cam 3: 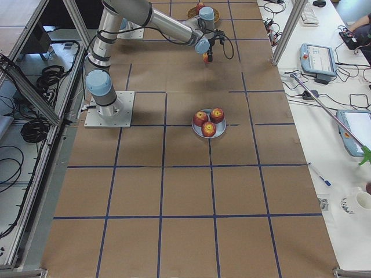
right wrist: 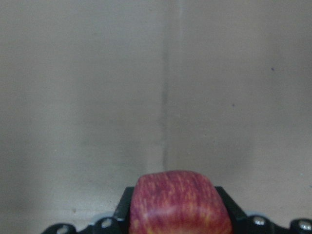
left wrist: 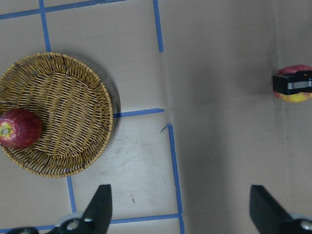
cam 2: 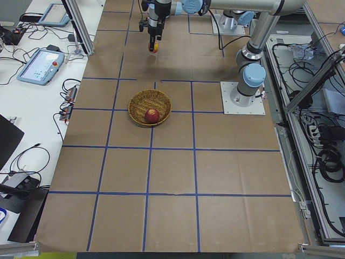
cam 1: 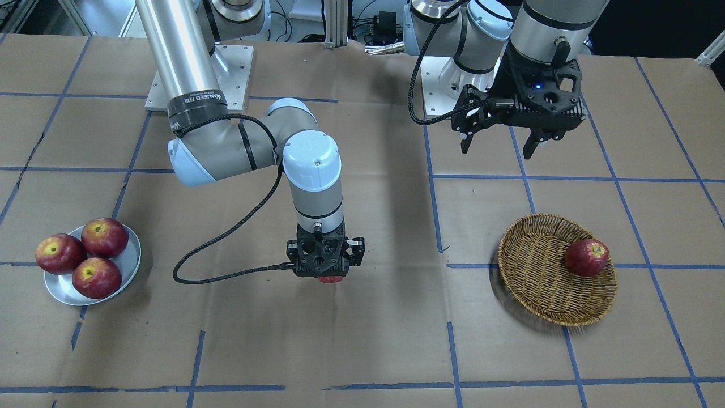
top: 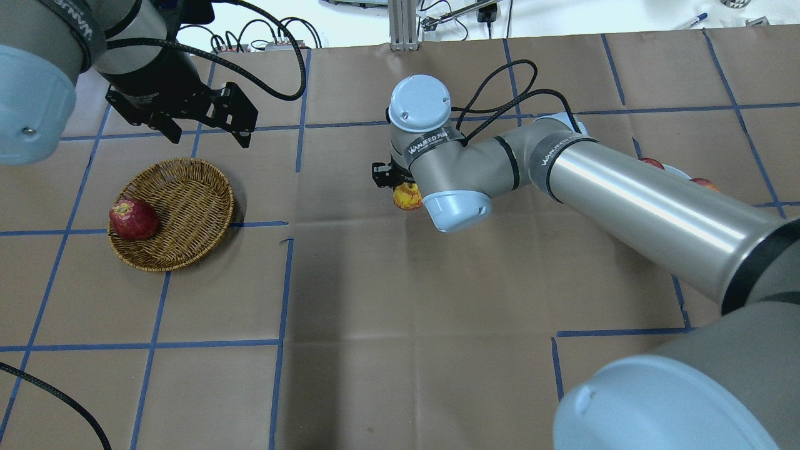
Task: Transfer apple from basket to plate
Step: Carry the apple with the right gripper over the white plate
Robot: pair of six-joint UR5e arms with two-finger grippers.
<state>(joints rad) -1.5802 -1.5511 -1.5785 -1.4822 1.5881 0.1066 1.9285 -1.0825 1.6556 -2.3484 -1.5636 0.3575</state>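
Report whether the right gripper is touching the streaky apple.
Touching. The right wrist view shows the apple pressed between the black fingers of the right gripper, with no gap on either side.

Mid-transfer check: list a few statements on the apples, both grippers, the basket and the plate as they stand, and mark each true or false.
1. The right gripper is shut on the streaky orange-red apple. True.
2. The round brown wicker basket is empty. False: one dark red apple lies in it, by the rim.
3. The round silver-grey metal plate holds three dark red apples. True.
4. The left gripper holds an apple. False: it is open and empty, above the brown-paper table near the basket.
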